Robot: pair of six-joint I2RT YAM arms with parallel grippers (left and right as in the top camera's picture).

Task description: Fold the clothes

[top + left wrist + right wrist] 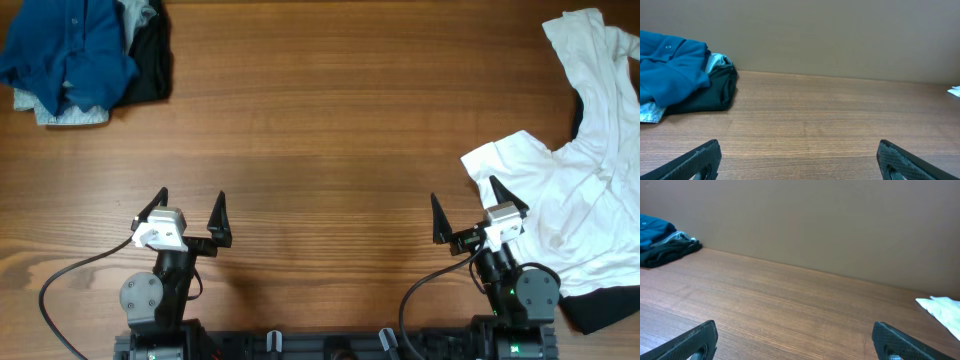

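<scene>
A crumpled white shirt (590, 180) lies spread at the table's right side, with a black garment (605, 308) showing under its near edge. A pile at the far left holds a dark blue shirt (65, 50), a black garment (155, 62) and a pale denim piece (70, 116). The pile also shows in the left wrist view, with the blue shirt (670, 65) on top, and far off in the right wrist view (662, 247). My left gripper (190, 215) is open and empty near the front edge. My right gripper (468, 208) is open and empty, its right finger beside the white shirt's edge.
The wooden table (320, 130) runs between the two clothes piles. A plain wall stands behind the table's far edge in both wrist views. Cables trail from both arm bases at the front.
</scene>
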